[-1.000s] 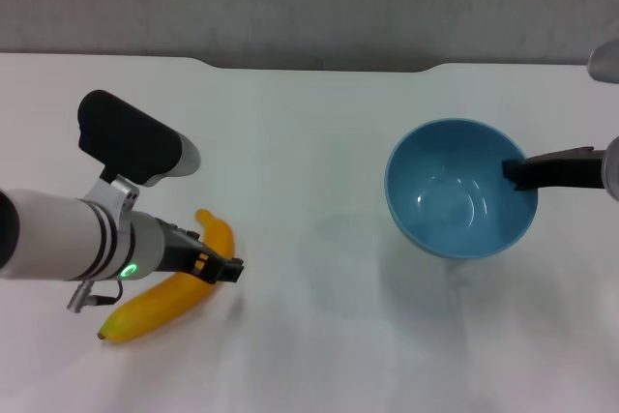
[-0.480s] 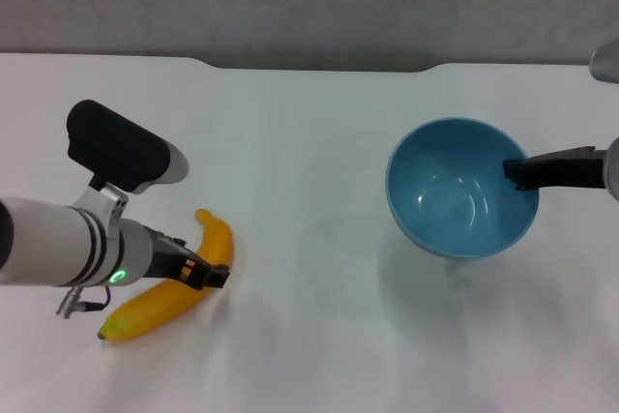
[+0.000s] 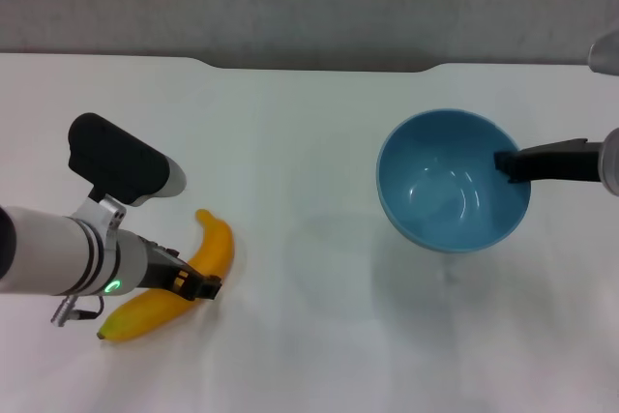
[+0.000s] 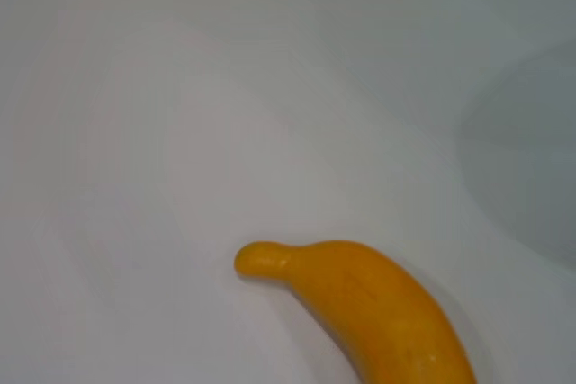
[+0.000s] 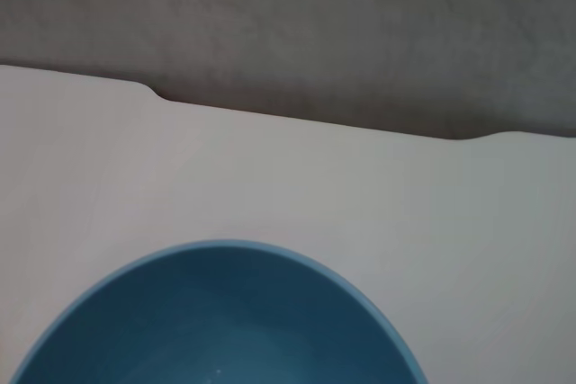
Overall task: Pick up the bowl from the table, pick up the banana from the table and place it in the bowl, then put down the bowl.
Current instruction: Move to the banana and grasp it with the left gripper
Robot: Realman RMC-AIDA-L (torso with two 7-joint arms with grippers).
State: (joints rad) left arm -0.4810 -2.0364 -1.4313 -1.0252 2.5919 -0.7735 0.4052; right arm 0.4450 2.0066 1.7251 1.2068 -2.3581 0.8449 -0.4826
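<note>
The yellow-orange banana (image 3: 172, 289) lies on the white table (image 3: 290, 142) at the front left. My left gripper (image 3: 196, 283) is low over the banana's middle, fingers open on either side of it. The left wrist view shows the banana's end (image 4: 360, 299) close up on the table. The light-blue bowl (image 3: 445, 191) hangs above the table at the right, with its shadow below it. My right gripper (image 3: 509, 164) is shut on the bowl's right rim. The right wrist view shows the bowl's far rim (image 5: 225, 263).
The table's far edge has a shallow notch (image 3: 319, 67) with a grey wall behind it. The notch also shows in the right wrist view (image 5: 306, 119). Bare white tabletop lies between the banana and the bowl.
My left gripper has drawn back and down along the banana toward its middle. The bowl has shifted slightly left and up in my right gripper. The banana has not moved.
</note>
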